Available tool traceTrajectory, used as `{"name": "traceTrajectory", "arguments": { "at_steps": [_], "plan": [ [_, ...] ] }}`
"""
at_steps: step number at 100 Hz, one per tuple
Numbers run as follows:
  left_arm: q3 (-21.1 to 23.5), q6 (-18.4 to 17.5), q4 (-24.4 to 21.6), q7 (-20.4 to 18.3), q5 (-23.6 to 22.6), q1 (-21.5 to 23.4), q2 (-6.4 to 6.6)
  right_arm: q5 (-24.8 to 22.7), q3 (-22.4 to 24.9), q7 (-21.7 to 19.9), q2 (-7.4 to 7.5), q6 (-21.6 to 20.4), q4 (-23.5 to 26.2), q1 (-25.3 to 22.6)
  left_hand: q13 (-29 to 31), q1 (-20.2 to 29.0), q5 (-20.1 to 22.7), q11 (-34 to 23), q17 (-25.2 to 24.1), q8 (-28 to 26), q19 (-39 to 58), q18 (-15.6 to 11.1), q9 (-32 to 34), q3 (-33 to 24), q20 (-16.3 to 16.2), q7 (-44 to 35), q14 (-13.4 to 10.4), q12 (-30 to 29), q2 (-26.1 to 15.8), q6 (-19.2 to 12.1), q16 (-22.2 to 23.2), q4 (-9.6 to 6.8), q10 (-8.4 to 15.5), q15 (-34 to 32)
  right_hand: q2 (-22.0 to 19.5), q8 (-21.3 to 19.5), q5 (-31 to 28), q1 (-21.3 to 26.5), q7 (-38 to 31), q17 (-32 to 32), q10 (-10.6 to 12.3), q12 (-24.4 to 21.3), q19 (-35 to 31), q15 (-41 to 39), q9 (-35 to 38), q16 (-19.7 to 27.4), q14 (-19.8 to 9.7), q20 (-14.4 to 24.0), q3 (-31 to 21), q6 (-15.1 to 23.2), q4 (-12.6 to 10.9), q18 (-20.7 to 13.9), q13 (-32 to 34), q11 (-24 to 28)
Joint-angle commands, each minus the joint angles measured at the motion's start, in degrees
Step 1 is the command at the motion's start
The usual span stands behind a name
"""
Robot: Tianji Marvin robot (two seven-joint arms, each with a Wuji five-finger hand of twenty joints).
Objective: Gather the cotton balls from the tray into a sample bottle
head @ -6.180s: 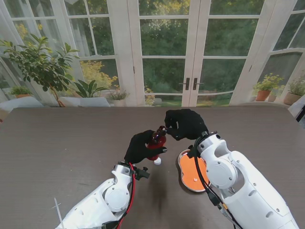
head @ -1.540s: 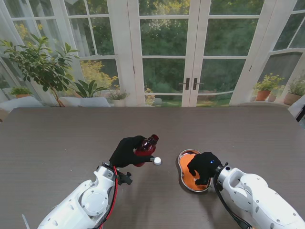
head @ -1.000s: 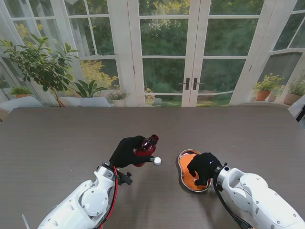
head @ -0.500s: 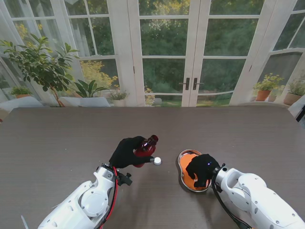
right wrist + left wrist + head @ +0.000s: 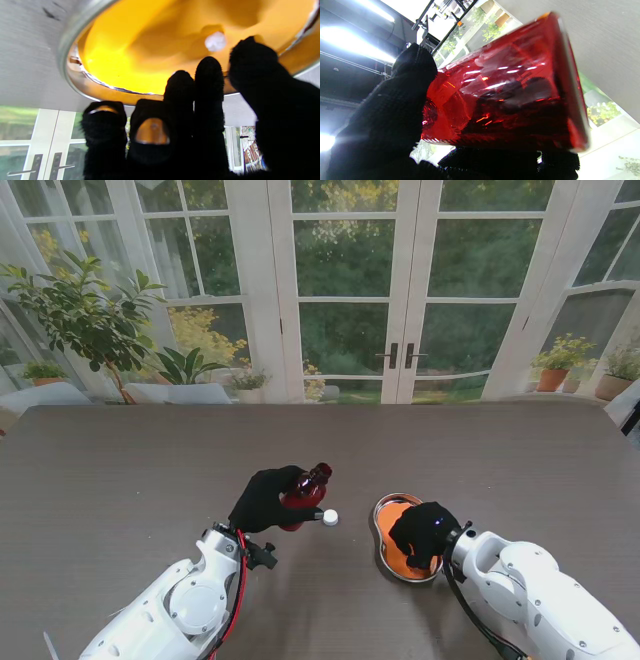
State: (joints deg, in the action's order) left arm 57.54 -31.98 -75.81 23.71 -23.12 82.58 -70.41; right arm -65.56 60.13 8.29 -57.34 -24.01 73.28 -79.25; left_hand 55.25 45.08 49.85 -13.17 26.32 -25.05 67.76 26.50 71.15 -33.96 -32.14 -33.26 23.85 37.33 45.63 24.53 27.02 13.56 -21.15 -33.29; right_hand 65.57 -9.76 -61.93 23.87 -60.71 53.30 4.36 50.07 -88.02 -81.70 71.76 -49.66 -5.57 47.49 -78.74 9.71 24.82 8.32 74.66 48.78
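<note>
Stand view: left arm comes up from the near left corner, left hand [image 5: 268, 498] in a black glove wrapped around a red sample bottle [image 5: 308, 487], fingers closed on its body. Bottle held off the dark table [image 5: 120, 470], tilted, neck pointing away from me and to the right. A small white bottle cap [image 5: 329, 518] sits on the table just beside the left hand's fingertips, between bottle and tray. Right arm comes up from the near right corner, right hand [image 5: 423, 532] palm down over the orange tray [image 5: 386, 525] with a metal rim, covering most of its right part. Fingers curled downward into the tray; cannot tell from here whether they hold anything.

Left wrist view: the red bottle [image 5: 510, 100] fills the frame, see-through, dark finger shapes showing through the glass. Gloved thumb [image 5: 395, 105] presses one side, the other fingers [image 5: 500, 160] wrap the opposite side. Firm grip. Contents cannot be made out.

Right wrist view: right hand's fingers [image 5: 208, 75] extended toward the tray's orange floor [image 5: 130, 50], slightly apart, nothing between them. One cotton ball [image 5: 215, 41] lies on the tray floor just past the fingertips, between the middle fingers and the thumb [image 5: 252, 57], close to them but apart, not touching. Metal rim [image 5: 72, 50] curves around it, table surface outside it.
</note>
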Motion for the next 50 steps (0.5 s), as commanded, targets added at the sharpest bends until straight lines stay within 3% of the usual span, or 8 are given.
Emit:
{"name": "traceTrajectory", "arguments": {
  "at_steps": [1, 38, 44, 50],
  "plan": [
    [0.04, 0.18, -0.5, -1.16, 0.24, 0.14, -0.1, -0.09, -0.19, -0.98, -0.12, 0.01, 0.06, 0.11, 1.59, 13.77, 8.82, -2.65, -0.91, -1.76, -0.61, -4.43, 5.42, -15.56, 0.84, -15.78, -2.48, 1.25, -8.96, -17.14, 0.45, -3.33, 9.32, 0.04, -0.5, 1.66, -1.01, 1.21, -2.21, 1.18, 0.68, 0.82, -3.34, -2.5, 4.35, -0.85, -1.52, 0.63, -1.3, 0.32, 1.05, 1.85, 1.03, 0.45],
    [0.18, 0.43, -0.71, -1.4, 0.23, 0.33, 0.0, 0.04, 0.47, -2.49, -0.09, 0.41, 0.7, -0.11, 1.54, 13.78, 8.8, -2.64, -0.99, -1.77, -0.68, -4.3, 5.38, -15.52, 0.84, -15.72, -2.27, 1.21, -8.98, -16.93, 0.46, -3.31, 9.28, 0.05, -0.59, 1.26, 2.49, -1.59, 0.34, 0.38, 0.46, 1.42, -3.15, -1.41, 1.14, -0.37, -1.78, 0.59, -0.6, -1.6, 1.64, 1.16, 1.08, -0.16],
    [0.18, 0.45, -0.75, -1.48, 0.3, 0.35, 0.01, 0.07, 0.64, -2.98, -0.05, 0.29, 0.85, -0.18, 1.55, 13.81, 8.82, -2.64, -1.0, -1.78, -0.69, -4.28, 5.36, -15.53, 0.84, -15.72, -2.29, 1.2, -8.98, -17.02, 0.46, -3.31, 9.24, 0.04, -0.11, -1.27, 1.99, -3.3, 5.39, 0.16, 0.25, 1.23, -3.07, -1.26, 0.23, -0.27, -1.78, 0.74, -1.03, -2.85, 0.82, 1.08, 1.04, -0.27],
    [0.17, 0.45, -0.77, -1.48, 0.29, 0.35, 0.01, -0.02, 0.77, -3.61, 0.03, 0.01, 1.05, -0.21, 1.5, 13.78, 8.84, -2.67, -1.0, -1.78, -0.69, -4.28, 5.41, -15.52, 0.84, -15.71, -2.2, 1.21, -8.97, -16.94, 0.46, -3.3, 9.26, 0.06, -0.12, -3.86, 1.75, -4.9, 10.52, -0.11, 0.23, 0.86, -2.96, -0.75, -0.46, -0.03, -1.9, 0.82, -1.49, -3.85, -1.7, 0.88, 1.08, -0.23]
  ]
}}
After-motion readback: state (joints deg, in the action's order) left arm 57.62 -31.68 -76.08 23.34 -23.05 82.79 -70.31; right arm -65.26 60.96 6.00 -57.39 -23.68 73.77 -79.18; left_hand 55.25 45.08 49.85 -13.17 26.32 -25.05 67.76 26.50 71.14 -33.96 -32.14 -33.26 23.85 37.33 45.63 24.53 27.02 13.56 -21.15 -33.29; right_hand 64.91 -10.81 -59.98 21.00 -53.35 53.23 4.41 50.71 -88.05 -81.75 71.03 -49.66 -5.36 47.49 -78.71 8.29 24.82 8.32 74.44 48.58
